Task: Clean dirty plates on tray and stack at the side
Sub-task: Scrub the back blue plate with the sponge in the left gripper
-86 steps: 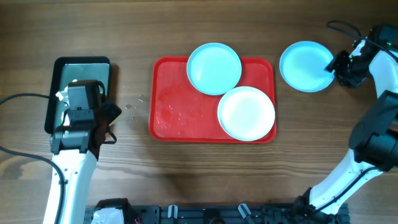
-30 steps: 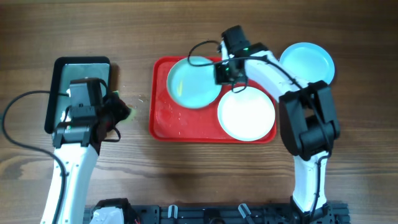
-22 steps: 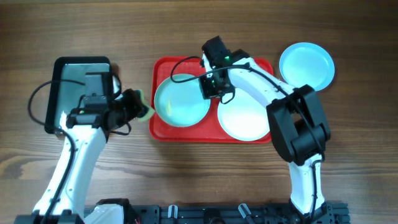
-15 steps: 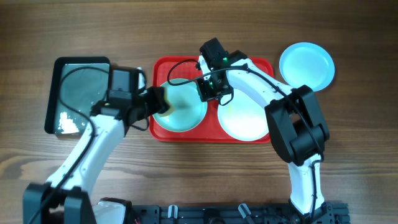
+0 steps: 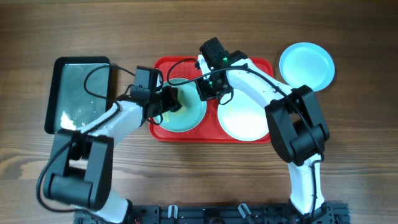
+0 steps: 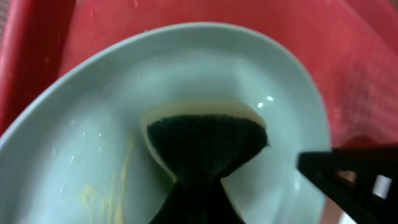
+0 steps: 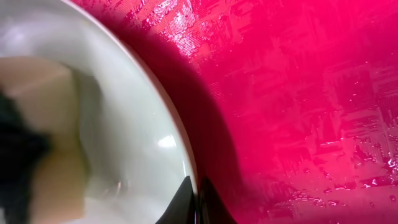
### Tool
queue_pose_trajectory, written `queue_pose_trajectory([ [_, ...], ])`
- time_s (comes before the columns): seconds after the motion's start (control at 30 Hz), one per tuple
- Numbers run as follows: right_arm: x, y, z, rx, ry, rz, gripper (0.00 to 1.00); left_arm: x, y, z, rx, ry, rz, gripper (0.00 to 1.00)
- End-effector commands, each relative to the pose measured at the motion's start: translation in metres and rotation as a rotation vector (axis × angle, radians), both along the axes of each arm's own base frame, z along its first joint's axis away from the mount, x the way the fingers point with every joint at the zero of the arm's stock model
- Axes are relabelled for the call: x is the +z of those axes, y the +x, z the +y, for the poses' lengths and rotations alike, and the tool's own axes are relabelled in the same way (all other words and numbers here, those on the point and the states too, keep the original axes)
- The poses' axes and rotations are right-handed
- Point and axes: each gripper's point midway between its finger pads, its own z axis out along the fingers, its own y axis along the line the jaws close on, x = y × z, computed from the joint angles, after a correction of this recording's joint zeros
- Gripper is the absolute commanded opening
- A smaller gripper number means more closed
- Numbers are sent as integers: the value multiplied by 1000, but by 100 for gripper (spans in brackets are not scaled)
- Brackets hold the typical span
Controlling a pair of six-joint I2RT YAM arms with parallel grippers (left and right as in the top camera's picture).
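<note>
On the left half of the red tray lies a pale aqua plate, with a white plate to its right. My right gripper is shut on the aqua plate's far rim; the right wrist view shows that rim pinched in my gripper. My left gripper is shut on a yellow sponge with a dark scouring face and presses it onto the plate. A yellow smear streaks the plate. A second aqua plate rests on the table, right of the tray.
A dark rectangular tray sits at the left with white scraps in its front corner. The right arm crosses over the tray's right edge. Wet drops glisten on the red tray surface.
The right gripper dragged the aqua plate from the tray's back to its left half and now holds still. The left arm swung right from the dark tray, bringing the sponge onto the plate.
</note>
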Motion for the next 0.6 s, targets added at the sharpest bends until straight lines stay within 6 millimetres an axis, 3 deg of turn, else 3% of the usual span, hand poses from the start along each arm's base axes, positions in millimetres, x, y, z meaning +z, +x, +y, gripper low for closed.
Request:
queue_pose_trajectory([
  [0.0,-6,-5,6,26,20,22,4,-29,-5,20,65,115,61,4],
  [0.17,-6,-6,5,2,19,32,4,-39,-19,82,193,443,99,4],
  [0.3,-7,-5,5,1,16,31,4,-12,-18,106,255,557,45,4],
  [0.4,-7,-5,5,-3,16,32,4,21,-10,100,270,501,-38,4],
  [0.47,-7,-5,5,-6,16,34,4,38,-8,86,247,410,-78,4],
  [0.57,-7,-5,5,-5,18,31,4,55,-14,36,111,144,-74,4],
])
